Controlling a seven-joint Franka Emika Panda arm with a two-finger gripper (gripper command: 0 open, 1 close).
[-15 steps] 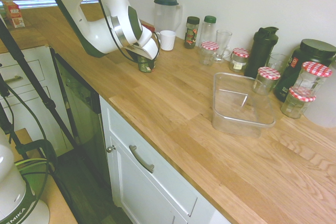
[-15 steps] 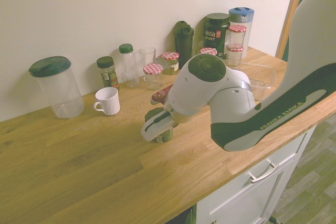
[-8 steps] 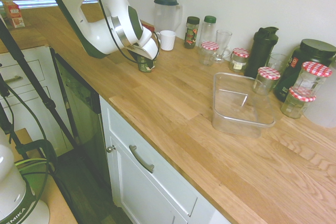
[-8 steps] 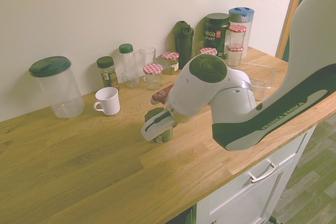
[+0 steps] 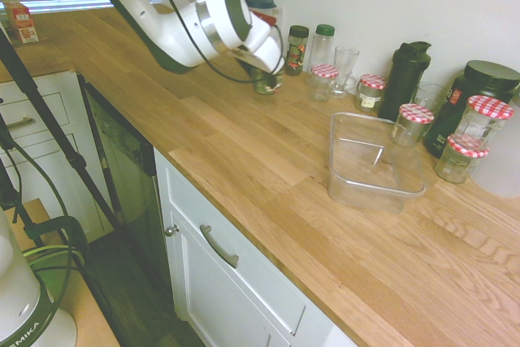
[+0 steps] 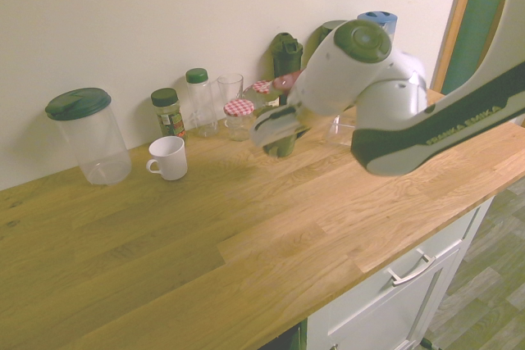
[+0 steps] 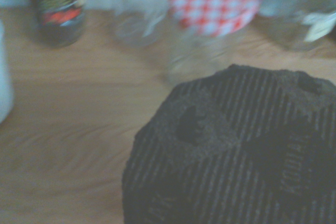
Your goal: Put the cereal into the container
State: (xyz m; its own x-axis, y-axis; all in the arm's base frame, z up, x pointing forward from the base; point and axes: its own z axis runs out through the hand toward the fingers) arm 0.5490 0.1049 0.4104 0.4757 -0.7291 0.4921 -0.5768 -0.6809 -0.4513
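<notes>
- Once pinched between the fingers, carried away from the earlier spot out in front of the white mug: now drawn over toward the jars with red-checked lids and nearer the container's end of the wooden worktop.
- Gripper: closed firmly around the Kodiak cereal pot, to judge from how pot and wrist have shifted together over the last half second.
- Cereal pot: below the hand, roughly upright, with dark ridged packaging and "KODIAK" lettering filling a corner of the wrist view; well off the wood, though hard to tell how high.
- Clear rectangular plastic tub: unmoved on the worktop, just beside a jar with a red-checked lid, and without the pot inside.
- Meaning for the task: grasp apparently done, transfer begun, placing still ahead.
- Next, by judgement: lift enough to clear the tub's rim, swing across, lower inside, then release.
- Worth watching: a low path, likely to clip the nearby glass or the tub wall; also a loose pinch, likely to let the pot tilt.
</notes>
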